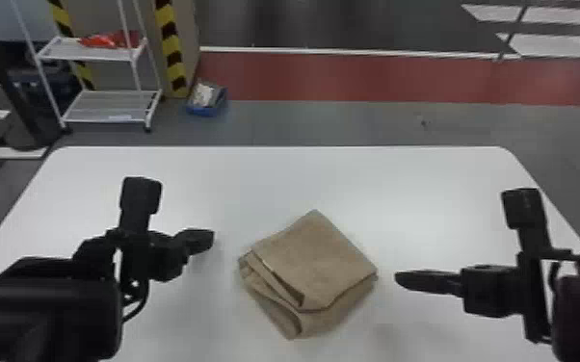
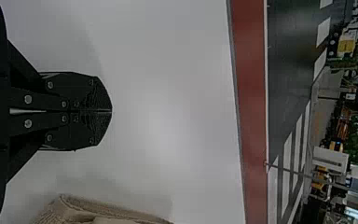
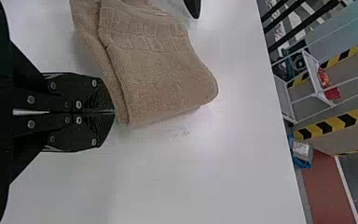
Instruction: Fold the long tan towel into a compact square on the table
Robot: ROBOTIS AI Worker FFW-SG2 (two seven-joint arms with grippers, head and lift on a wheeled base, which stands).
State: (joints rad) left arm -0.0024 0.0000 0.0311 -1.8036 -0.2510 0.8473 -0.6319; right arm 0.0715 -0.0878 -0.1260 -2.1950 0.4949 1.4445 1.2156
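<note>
We're eyeing a soft, probably light towel [image 1: 320, 262]!
Left claw [image 2: 108, 111] and right claw [image 3: 111, 112] are hovering, fingers together; we're favouring the loose folds [image 1: 270, 296], lower centre.

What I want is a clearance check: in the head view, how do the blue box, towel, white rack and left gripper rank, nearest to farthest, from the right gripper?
From the right gripper:
1. Towel, just to its left.
2. Left gripper, on the towel's other side.
3. Blue box, farther ahead and left.
4. White rack, left of the box.
</note>
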